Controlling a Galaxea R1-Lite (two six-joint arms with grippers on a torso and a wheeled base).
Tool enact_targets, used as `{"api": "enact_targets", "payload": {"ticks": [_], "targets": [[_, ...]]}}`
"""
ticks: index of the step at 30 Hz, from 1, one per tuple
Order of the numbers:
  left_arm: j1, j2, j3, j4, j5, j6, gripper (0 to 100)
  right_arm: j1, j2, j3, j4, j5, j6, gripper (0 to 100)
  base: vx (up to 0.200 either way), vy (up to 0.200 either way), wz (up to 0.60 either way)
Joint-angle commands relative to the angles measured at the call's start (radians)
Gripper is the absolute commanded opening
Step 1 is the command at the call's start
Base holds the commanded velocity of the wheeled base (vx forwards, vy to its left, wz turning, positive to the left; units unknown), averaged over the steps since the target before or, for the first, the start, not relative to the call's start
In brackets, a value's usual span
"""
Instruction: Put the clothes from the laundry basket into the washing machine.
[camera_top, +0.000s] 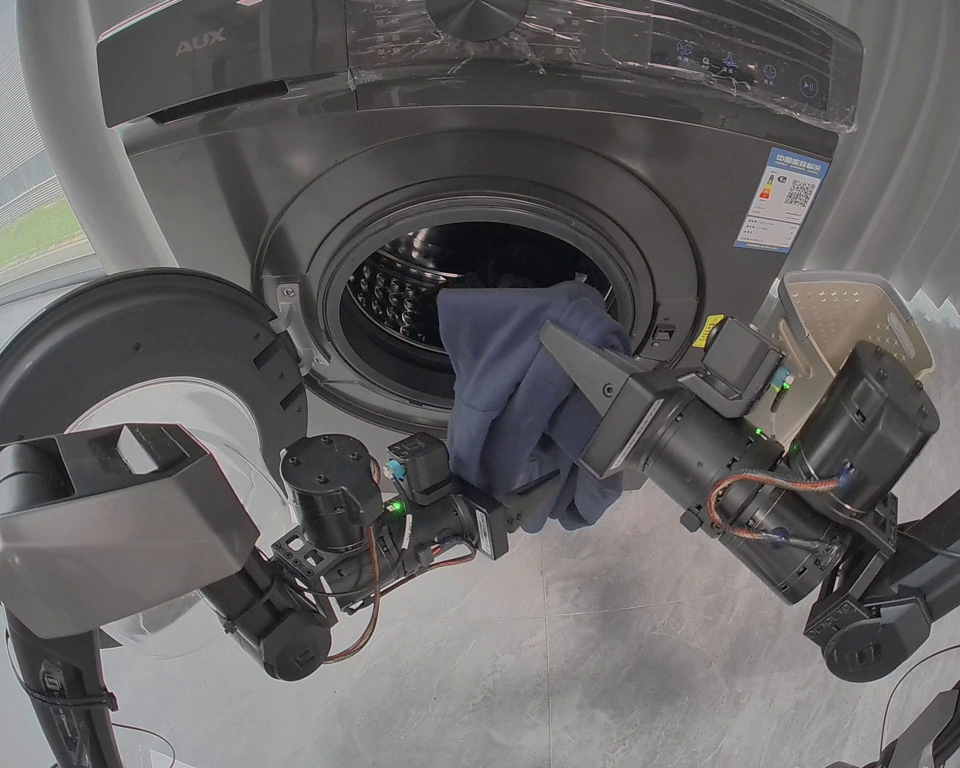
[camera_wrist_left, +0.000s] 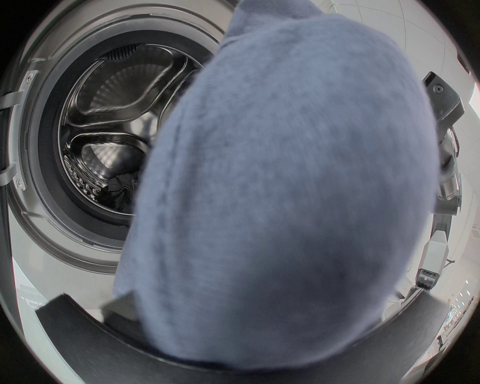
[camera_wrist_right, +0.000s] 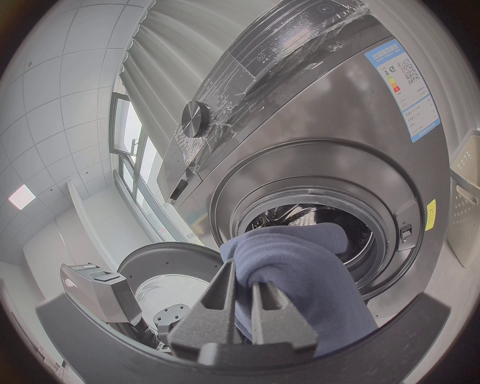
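A navy blue garment (camera_top: 510, 390) is held just in front of the washing machine's drum opening (camera_top: 400, 300). Its upper edge lies across the mouth, and most of its length hangs down outside the lower rim. A fold near the top is pinched by the right gripper (camera_wrist_right: 245, 280), whose two fingers are clamped on the cloth. The left gripper (camera_top: 530, 492) sits beneath the hanging part and is draped by it, its jaws well open. A small dark item (camera_wrist_left: 120, 187) lies low inside the steel drum. The round door (camera_top: 130, 340) is swung wide open on the left. A pale perforated laundry basket (camera_top: 850, 320) stands just beside the washing machine (camera_top: 200, 190) on the right, above grey floor tiles (camera_top: 600, 650).

Several risks can be judged from this position:
- If the grip were released now, the garment would likely slide off the rim to the floor, because so little of it is inside.
- The trailing hem could be snagged on the door seal or the latch as it is pushed in.
- Cloth draped over the left gripper could be dragged back out when that arm is withdrawn.
- With both arms so near the narrow mouth, contact between them or with the rim is possible.
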Motion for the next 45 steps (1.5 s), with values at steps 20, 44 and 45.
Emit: {"api": "enact_targets", "payload": {"ticks": [20,44,45], "targets": [[-0.123,-0.366,0.318,0.005,0.001,0.001,0,-0.008,0.021,0.099,-0.002,0.022,0.000,0,0.000,0.000,0.00],[-0.131,-0.503,0.416,-0.097,0.008,0.007,0,-0.063,-0.071,0.236,-0.041,0.014,-0.001,100,0.000,0.000,0.00],[-0.128,-0.504,0.416,-0.098,0.008,0.007,0,-0.067,-0.073,0.237,-0.041,0.014,-0.001,100,0.000,0.000,0.00]]}}
